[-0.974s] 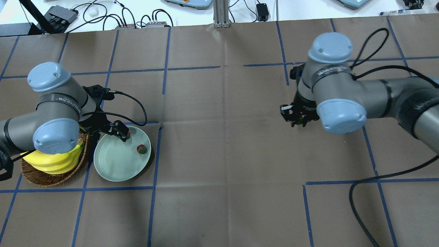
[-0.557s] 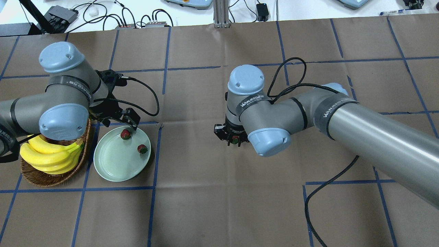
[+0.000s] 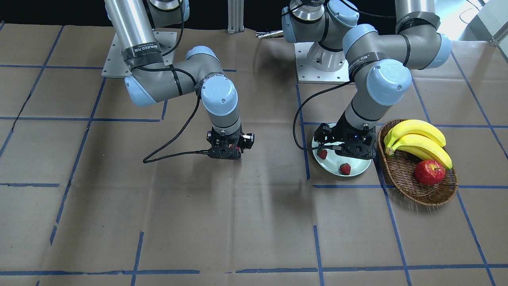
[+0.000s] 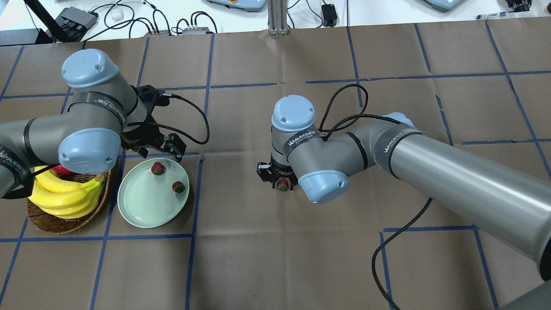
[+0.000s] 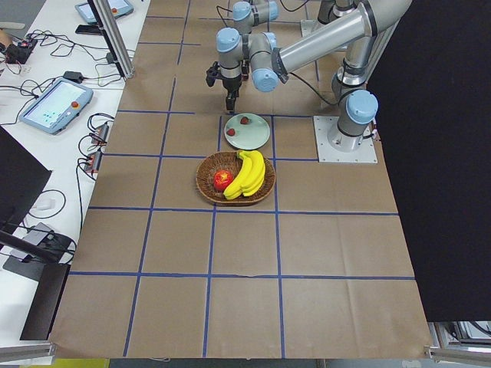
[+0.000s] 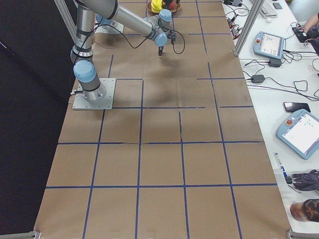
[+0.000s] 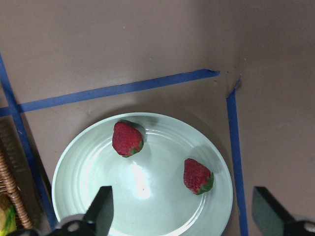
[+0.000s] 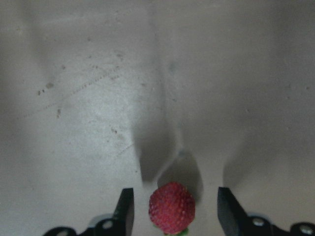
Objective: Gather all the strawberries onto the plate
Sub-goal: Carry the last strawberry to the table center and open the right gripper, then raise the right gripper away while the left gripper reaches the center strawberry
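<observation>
The pale green plate (image 4: 142,209) lies at the table's left; it also shows in the front view (image 3: 359,168) and the left wrist view (image 7: 74,162). Two strawberries (image 4: 158,168) (image 4: 178,187) lie in it, seen closely in the left wrist view (image 7: 127,138) (image 7: 197,176). My left gripper (image 4: 167,150) is open and empty, above the plate's far rim. My right gripper (image 4: 282,184) is opening around the third strawberry (image 8: 172,207) and lets it go onto the bare table, right of the plate.
A brown wicker basket (image 4: 64,224) with yellow bananas (image 4: 60,198) and a red apple (image 3: 429,172) stands against the plate's left side, partly under my left arm. Blue tape lines cross the brown table paper.
My left gripper let its strawberry go into the plate, opened and drew back over the far rim. My right arm swept left toward the plate with its strawberry.
</observation>
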{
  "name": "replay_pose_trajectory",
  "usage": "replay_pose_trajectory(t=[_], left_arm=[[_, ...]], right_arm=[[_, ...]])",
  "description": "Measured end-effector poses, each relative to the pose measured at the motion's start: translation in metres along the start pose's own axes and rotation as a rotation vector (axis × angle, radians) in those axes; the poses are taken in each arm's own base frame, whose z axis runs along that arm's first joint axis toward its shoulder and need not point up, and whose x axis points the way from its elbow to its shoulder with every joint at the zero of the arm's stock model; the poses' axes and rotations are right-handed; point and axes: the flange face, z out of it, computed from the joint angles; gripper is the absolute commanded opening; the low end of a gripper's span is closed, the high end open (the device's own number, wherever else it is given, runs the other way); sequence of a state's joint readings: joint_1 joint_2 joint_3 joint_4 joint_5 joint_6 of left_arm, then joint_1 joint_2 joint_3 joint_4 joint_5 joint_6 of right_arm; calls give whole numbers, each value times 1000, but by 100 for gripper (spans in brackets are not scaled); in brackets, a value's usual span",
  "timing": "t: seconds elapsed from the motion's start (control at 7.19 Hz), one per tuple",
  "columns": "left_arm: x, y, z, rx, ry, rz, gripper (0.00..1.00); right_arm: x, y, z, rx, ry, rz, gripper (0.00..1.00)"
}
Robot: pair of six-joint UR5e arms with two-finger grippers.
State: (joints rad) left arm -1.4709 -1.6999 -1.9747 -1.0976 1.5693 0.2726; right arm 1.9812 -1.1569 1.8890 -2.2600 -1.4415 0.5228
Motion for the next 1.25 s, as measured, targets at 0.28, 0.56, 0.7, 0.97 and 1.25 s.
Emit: replay_pose_trajectory(t=[0.28, 0.56, 0.7, 0.97, 1.25], left_arm=[[6, -1, 1, 2, 1, 7, 99], [12, 0, 0, 4, 1, 15, 99], [22, 0, 0, 5, -1, 11, 99], [62, 2, 4, -1, -2, -4, 99], [118, 6, 11, -1, 51, -53, 99]], right_arm=[[3, -11, -14, 18, -7, 9, 100], [11, -23, -55, 25, -2, 7, 100], [31, -30, -88, 17, 11, 2, 100], [97, -34, -160, 9, 50, -13, 100], [157, -20, -215, 5, 95, -10, 100]])
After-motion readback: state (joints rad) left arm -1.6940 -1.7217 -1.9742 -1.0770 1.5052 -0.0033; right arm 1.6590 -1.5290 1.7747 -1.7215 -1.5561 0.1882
